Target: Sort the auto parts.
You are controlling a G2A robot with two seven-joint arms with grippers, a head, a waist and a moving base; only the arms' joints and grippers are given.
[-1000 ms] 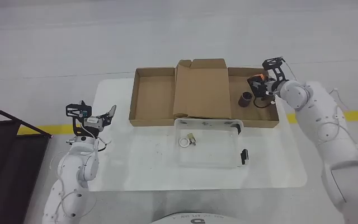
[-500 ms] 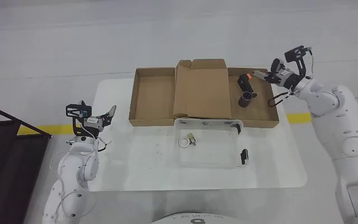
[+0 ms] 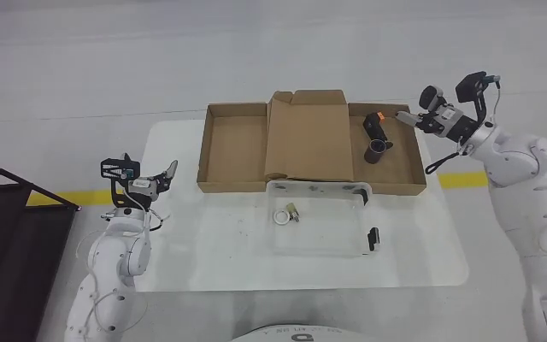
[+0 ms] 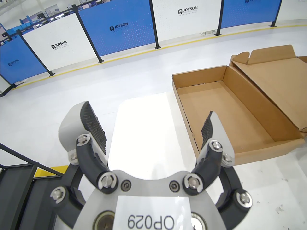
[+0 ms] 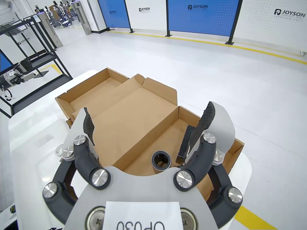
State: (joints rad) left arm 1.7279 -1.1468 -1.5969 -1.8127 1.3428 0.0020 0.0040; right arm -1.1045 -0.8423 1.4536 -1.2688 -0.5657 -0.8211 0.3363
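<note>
Top view: a white table [image 3: 214, 256] holds a flat cardboard box [image 3: 308, 128] with an open compartment at each end. In front of it stands a clear plastic bin [image 3: 272, 244]. In the bin lie a white ring [image 3: 279, 219] and, just beside it, a small metal part [image 3: 293, 210]. The right compartment holds a dark cylinder [image 3: 373, 153], upright, and a black block [image 3: 371, 126] near it. The right gripper [image 3: 414, 111] hangs at that compartment's outer end, its fingers spread and holding nothing. The left gripper [image 3: 141, 171] sits at the table's left edge, well apart from the box, its fingers also spread.

Left wrist view: the left gripper [image 4: 148, 113] is wide apart and empty above bare table [image 4: 144, 125]. The box's left compartment [image 4: 227, 111] lies beyond it.

Right wrist view: the right gripper [image 5: 148, 108] stands open above the box [image 5: 124, 118]. The hollow cylinder [image 5: 160, 160] and the black block [image 5: 188, 140] lie below it, between its fingers but untouched.
</note>
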